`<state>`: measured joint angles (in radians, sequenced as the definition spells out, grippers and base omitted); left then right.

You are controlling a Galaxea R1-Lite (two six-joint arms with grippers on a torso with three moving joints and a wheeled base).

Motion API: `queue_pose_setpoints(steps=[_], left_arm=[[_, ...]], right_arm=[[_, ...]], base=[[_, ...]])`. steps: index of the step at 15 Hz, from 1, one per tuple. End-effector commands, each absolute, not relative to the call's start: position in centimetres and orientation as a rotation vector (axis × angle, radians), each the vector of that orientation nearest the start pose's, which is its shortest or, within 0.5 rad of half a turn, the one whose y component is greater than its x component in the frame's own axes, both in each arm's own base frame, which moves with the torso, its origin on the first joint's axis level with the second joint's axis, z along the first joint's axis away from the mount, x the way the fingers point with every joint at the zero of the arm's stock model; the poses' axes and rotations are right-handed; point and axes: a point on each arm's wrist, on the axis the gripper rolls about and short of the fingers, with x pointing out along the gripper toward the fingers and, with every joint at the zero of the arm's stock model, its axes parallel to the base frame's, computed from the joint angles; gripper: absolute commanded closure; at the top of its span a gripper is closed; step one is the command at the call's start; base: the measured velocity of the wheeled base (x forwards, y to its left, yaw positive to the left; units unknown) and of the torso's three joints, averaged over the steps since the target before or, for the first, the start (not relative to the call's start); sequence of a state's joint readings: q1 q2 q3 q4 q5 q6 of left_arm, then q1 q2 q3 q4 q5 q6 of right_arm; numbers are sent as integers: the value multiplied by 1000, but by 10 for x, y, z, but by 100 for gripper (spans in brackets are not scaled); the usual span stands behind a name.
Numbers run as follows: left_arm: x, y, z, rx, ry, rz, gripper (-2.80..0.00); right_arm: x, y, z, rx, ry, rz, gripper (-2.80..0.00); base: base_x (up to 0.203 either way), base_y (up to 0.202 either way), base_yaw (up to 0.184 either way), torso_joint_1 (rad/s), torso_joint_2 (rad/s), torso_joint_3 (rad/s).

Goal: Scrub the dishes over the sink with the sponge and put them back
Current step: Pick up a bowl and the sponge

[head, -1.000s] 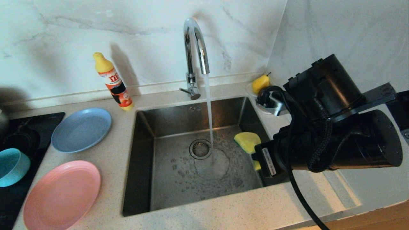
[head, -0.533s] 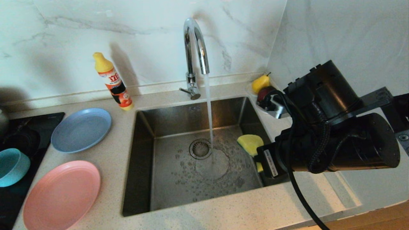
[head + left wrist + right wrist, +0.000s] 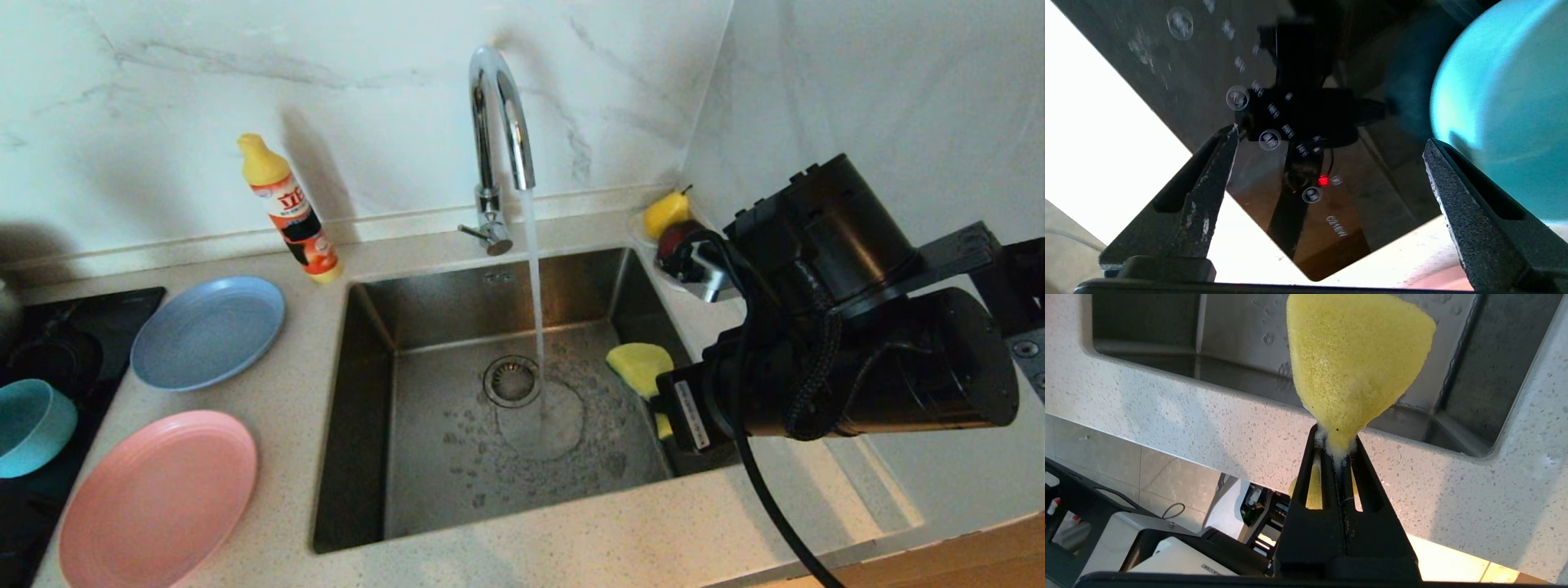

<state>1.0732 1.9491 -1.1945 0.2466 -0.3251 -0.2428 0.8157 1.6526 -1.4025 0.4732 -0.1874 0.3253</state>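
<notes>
Seen at the wrists: left gripper (image 3: 1327, 143) spread wide, empty, beside teal bowl (image 3: 1506, 110) on black hob (image 3: 1298, 122); right gripper (image 3: 1337, 457) pinched tight on sponge (image 3: 1355, 359) — yellow, squeezed to a wedge, over sink (image 3: 384, 457). Farther back, water running onto drain (image 3: 512, 380); pink plate (image 3: 159, 498), blue plate (image 3: 208, 331) on counter — both empty.

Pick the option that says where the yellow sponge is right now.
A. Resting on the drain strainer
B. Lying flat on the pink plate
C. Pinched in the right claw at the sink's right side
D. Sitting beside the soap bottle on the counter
C: the right wrist view shows the right claw shut on the sponge, squeezing its end, with the sink basin beyond it.
</notes>
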Motion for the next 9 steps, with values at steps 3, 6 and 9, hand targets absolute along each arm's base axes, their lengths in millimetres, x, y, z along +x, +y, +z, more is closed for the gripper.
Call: queue_pose_setpoints(steps=[3, 6, 9], left_arm=[[169, 296, 140, -907, 657, 772, -280], [166, 286, 176, -910, 539, 690, -280], [170, 293, 194, -944, 480, 677, -280]], right_arm=[[201, 207, 263, -46, 725, 482, 0], [202, 205, 260, -49, 734, 475, 0], [203, 205, 261, -47, 732, 473, 0]], base=[[0, 0, 0, 0, 0, 0], [0, 0, 0, 0, 0, 0], [0, 0, 0, 0, 0, 0]])
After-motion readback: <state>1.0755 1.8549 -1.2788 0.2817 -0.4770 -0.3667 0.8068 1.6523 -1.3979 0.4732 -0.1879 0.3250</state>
